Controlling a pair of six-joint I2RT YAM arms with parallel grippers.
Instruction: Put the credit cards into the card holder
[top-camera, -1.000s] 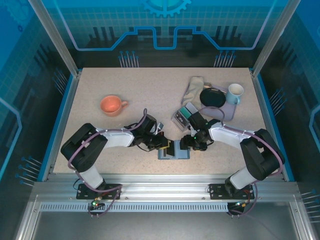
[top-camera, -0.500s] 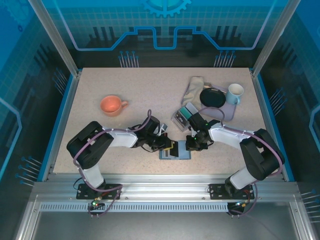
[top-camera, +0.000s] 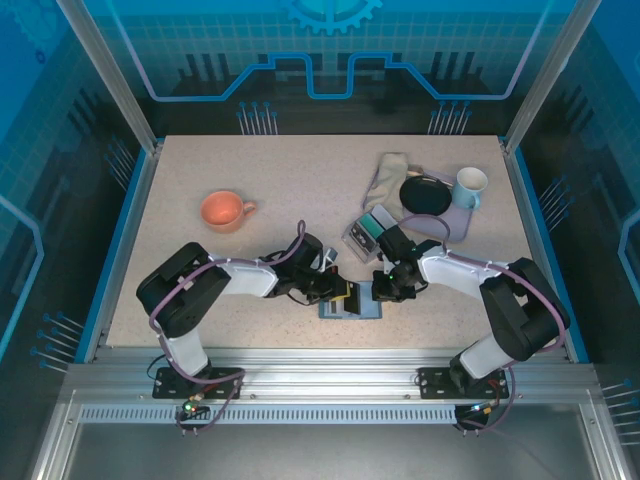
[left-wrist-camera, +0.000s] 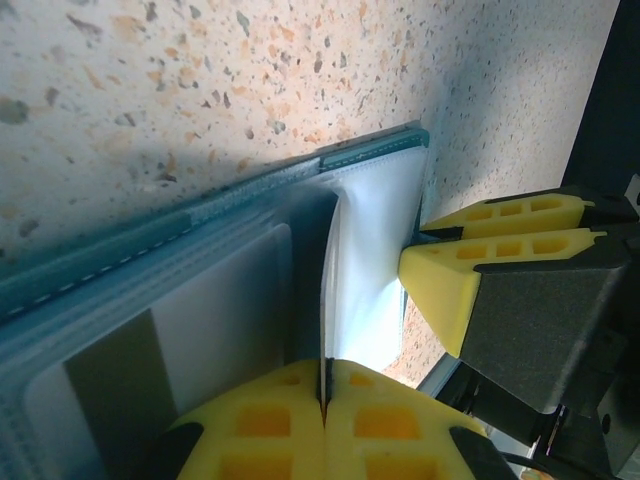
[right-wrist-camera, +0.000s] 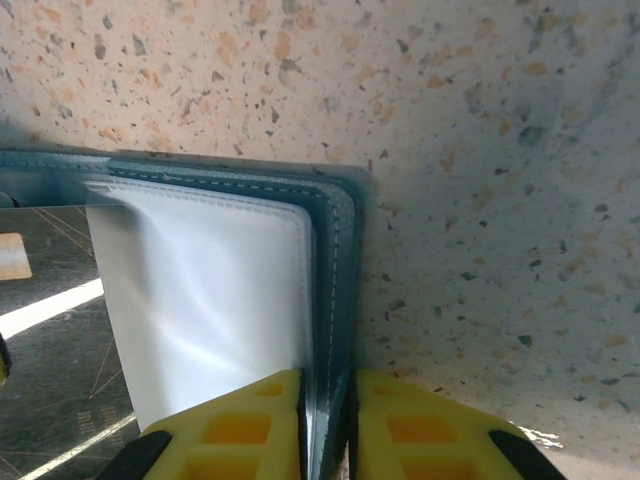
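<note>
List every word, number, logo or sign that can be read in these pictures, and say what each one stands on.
No text is readable anywhere.
dark card: pale stripes and a fine pattern, no legible characters.
card holder: stitching only, no lettering.
teal cards in the grey tray: too small to read.
white mug and orange cup: no marking visible.

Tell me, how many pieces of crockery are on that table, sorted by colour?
Orange cup: 1
White mug: 1
Black dish: 1
Total: 3
</note>
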